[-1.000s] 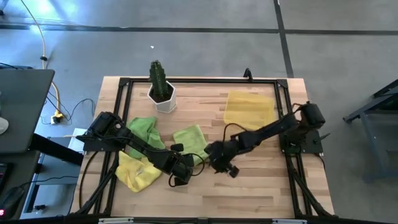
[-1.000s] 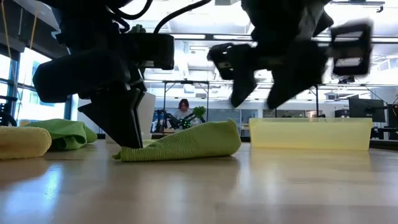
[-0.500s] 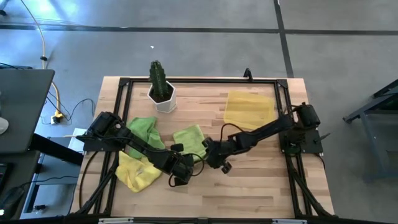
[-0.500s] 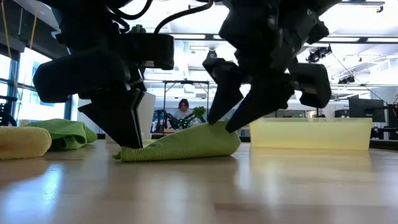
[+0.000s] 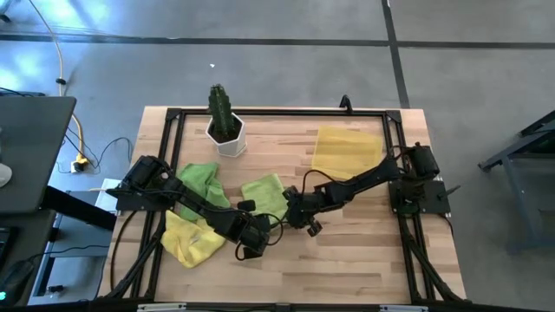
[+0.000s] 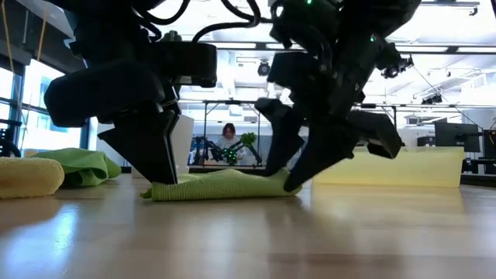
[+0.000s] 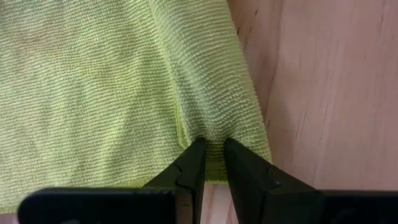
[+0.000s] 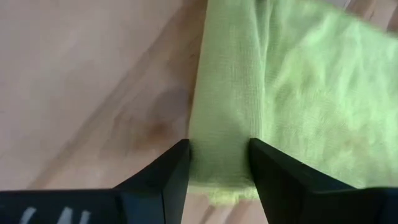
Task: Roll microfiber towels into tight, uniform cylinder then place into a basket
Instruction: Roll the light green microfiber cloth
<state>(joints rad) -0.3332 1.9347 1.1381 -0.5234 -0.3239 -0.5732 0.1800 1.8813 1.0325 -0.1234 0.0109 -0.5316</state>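
Centrally, green towel (image 5: 267, 194) rolled edge pinched by left end effector (image 7: 211, 149), straddled by parted right end effector (image 8: 219, 155)

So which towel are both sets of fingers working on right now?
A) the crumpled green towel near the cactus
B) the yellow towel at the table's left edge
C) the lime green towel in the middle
C: the left gripper pinches the middle lime green towel's rolled edge, and the right gripper straddles its other end.

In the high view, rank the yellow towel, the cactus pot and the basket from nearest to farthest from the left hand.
Measured from the left hand, which pinches the middle green towel:
1. Yellow towel, just off to the table's left side.
2. Cactus pot, at the far edge, left of centre.
3. Basket, on the far right of the table.
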